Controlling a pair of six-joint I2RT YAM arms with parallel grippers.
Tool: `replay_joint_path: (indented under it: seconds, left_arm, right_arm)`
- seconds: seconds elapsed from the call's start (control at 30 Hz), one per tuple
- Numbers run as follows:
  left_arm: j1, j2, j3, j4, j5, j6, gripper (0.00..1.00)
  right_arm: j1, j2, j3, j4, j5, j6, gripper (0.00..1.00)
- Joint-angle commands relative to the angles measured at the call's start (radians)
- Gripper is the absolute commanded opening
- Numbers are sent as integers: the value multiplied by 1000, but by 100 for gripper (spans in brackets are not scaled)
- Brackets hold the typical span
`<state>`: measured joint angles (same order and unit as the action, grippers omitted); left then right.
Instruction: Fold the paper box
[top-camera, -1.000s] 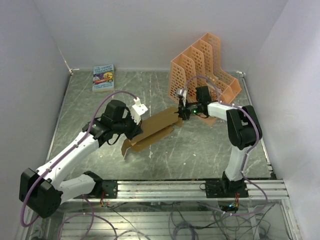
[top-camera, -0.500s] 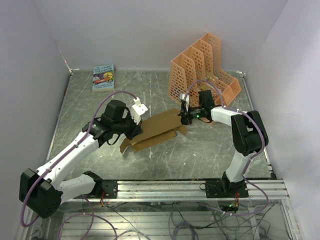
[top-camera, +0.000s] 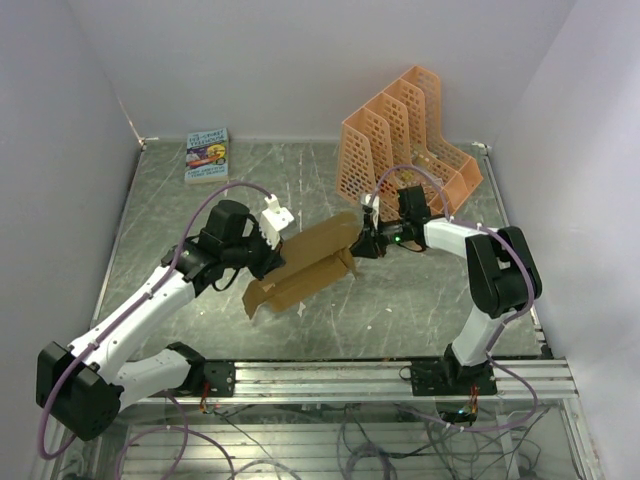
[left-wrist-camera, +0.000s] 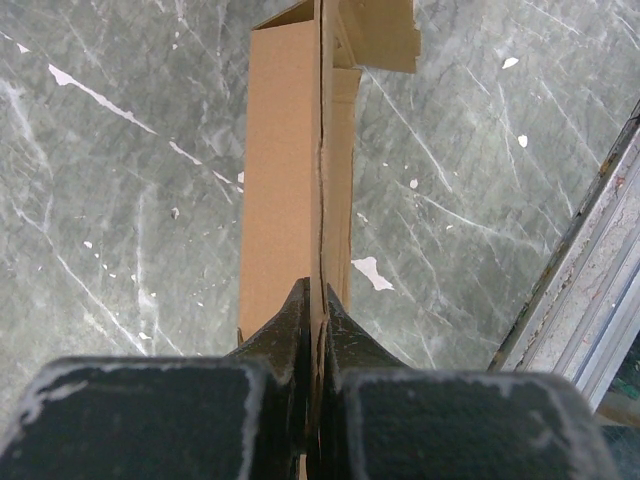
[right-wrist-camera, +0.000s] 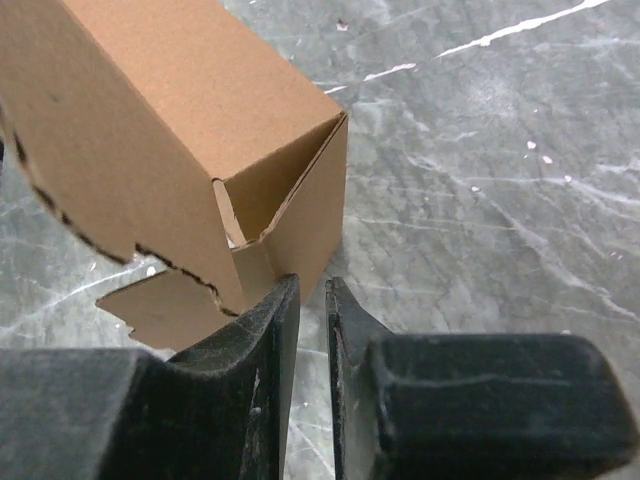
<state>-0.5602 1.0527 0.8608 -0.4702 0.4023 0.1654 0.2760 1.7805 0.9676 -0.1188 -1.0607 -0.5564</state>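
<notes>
The paper box (top-camera: 310, 258), plain tan cardboard, lies slantwise mid-table and stands partly opened into a tube. My left gripper (top-camera: 268, 252) is shut on its near-left end; in the left wrist view the fingers (left-wrist-camera: 317, 290) pinch a thin upright cardboard edge, with the box (left-wrist-camera: 285, 170) stretching away from them. My right gripper (top-camera: 361, 244) sits at the box's far-right end. In the right wrist view its jaws (right-wrist-camera: 312, 283) stand a narrow gap apart with bare table between them, the left fingertip touching the lower corner of the box (right-wrist-camera: 170, 130) beside a torn-edged flap.
An orange perforated file rack (top-camera: 405, 135) stands close behind the right arm at the back right. A small colourful book (top-camera: 207, 155) lies at the back left. A metal rail (top-camera: 390, 375) runs along the table's near edge, also in the left wrist view (left-wrist-camera: 590, 270).
The box has gone from nearly flat to a raised, opened tube. My right gripper moved slightly toward the table's near edge at the box's end and its jaws parted a little. The left grip is unchanged.
</notes>
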Motion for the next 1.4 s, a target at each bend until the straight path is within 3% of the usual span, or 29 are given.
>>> replay_joint_path:
  seconds: [0.0,0.43,0.7,1.0,1.2,1.37]
  left_arm:
    - [-11,-12,5,-19,0,10,7]
    - [-36,8,10,-19,8,5,7]
    - [-36,12,11,-16,-5,-1,7]
    - [-37,24,9,2,-3,-16,7]
    - [-36,16,3,12,-1,-22,7]
    - [-37,22,0,22,9,-24,7]
  right_arm:
    - [2,-32,-29,8,-19,22,18]
    - [-6,-81,-94,126,-18,165,40]
    - [-7,-117,-171,288,-1,288,54]
    - [-2,-120,-294,585,91,522,55]
    - [31,-113,-355,758,110,605,52]
    - [65,-102,-366,775,160,569,52]
